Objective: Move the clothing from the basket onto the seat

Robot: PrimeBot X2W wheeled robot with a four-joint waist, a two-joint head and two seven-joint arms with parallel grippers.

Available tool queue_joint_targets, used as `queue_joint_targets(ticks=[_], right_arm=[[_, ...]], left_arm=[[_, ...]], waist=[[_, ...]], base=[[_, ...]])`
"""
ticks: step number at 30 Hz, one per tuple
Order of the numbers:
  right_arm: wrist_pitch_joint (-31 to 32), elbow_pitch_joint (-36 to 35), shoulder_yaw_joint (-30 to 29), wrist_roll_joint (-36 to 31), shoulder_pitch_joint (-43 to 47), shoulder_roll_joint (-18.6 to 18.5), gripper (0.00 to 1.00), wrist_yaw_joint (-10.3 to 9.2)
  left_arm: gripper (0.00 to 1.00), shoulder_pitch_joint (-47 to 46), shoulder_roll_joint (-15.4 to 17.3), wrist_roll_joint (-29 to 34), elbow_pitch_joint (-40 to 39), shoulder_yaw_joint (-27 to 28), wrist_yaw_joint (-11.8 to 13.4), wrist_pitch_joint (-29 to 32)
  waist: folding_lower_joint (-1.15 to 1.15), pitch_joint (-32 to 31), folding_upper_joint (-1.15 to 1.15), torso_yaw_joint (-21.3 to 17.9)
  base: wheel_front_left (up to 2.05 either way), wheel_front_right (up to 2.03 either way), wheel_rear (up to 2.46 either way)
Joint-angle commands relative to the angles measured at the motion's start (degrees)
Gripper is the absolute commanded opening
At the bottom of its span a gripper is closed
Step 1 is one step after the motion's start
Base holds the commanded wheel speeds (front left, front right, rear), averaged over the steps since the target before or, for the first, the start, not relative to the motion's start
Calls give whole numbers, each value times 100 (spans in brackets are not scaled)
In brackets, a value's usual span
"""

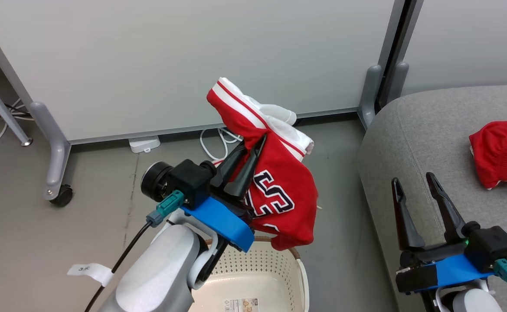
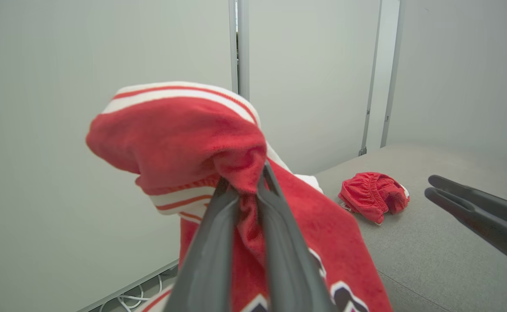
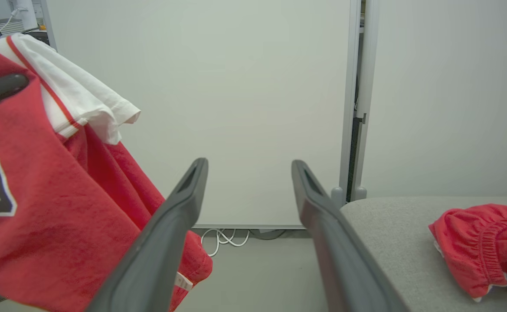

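Above the basket (image 1: pixel 299 265) rim, the left gripper (image 1: pixel 253 145) pinched the jersey (image 1: pixel 288 186) (hem hanging just over the rim). The right gripper (image 1: pixel 411 177) stood spread over the seat (image 1: pixel 409 138) edge; floor (image 1: pixel 340 242) separated basket and seat. The shorts (image 1: pixel 500 151) lay on the seat, well in from its corner.

At frame centre you read black, white-edged digits, apparently "23", sideways on the red jersey (image 1: pixel 279 195). The cable tag (image 1: pixel 84 269), lower left, starts "3".
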Motion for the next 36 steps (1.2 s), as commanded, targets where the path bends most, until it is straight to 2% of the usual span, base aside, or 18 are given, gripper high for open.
queue_joint_targets(ticks=[1,8,12,17,18,24,36], right_arm=[[-5,-4,24,40,66,5,100,3],[-5,-23,177,51,-129,-168,100,3],[-5,-49,537,188,-354,-412,100,3],[-4,2,1454,440,-723,-925,100,3],[-4,2,1454,440,-723,-925,100,3],[-5,136,2463,821,-1220,-1448,100,2],[-4,691,3864,1642,-1981,-1735,100,2]], left_arm=[[0,56,11,8,-74,-28,14,13],[0,34,16,43,-205,-116,47,62],[0,-4,17,56,-229,-162,51,66],[0,-73,11,66,-210,-202,53,50],[0,-73,11,66,-210,-202,53,50],[0,-165,-40,79,-170,-256,47,2],[0,-348,-147,131,-126,-433,26,-92]], waist=[[0,2,0,6],[0,34,0,36],[0,49,0,65],[0,95,0,123],[0,95,0,123],[0,175,0,245],[0,322,0,443]], base=[[0,0,0],[0,0,0],[0,0,0],[0,0,0],[0,0,0],[0,0,0],[0,0,0]])
